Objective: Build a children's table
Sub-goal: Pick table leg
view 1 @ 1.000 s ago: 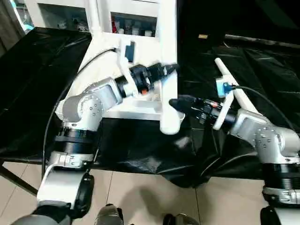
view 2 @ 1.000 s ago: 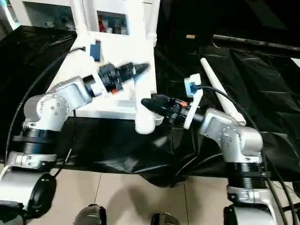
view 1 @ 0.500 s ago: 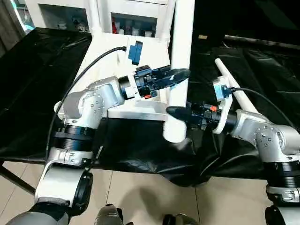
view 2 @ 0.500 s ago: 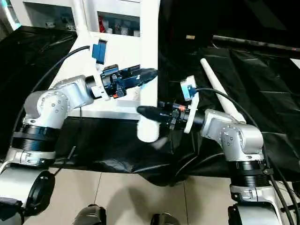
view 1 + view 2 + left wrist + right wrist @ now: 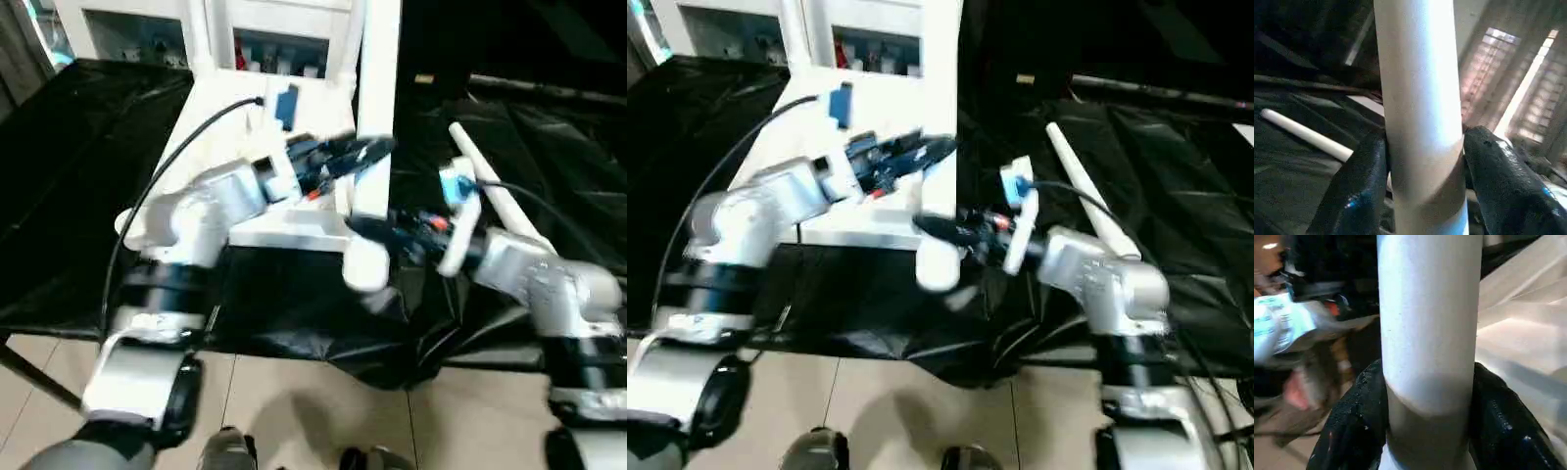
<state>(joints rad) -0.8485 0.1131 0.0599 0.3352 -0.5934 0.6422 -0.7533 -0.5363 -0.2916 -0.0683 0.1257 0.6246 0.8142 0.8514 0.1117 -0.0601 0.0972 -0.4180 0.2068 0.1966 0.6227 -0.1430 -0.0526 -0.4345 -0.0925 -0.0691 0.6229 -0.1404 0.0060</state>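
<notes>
Both grippers clamp one white leg (image 5: 375, 117), held near upright over the near right corner of the tabletop (image 5: 225, 127), which lies underside up on the black-draped table (image 5: 69, 186). Left gripper (image 5: 364, 152) grips the leg higher up, fingers (image 5: 1359, 186) pressed on either side of the tube in the left wrist view. Right gripper (image 5: 364, 227) grips it lower, just above the thick bottom end, fingers (image 5: 1352, 431) likewise tight on the tube.

Key relation: the leg's long axis runs roughly vertical, tilted slightly, with its fat end (image 5: 364, 266) hanging at or just past the tabletop's front edge. The corner socket probably sits just behind and left of that end, but blur hides it, so I can't tell whether the end is in, on, or beside the socket. Right gripper is nearer the end needing seating; left steadies the upper shaft.

Two other legs (image 5: 201, 34) stand at the tabletop's far side. A spare leg (image 5: 490, 186) lies on the cloth beyond the right arm, well apart from the tabletop.
</notes>
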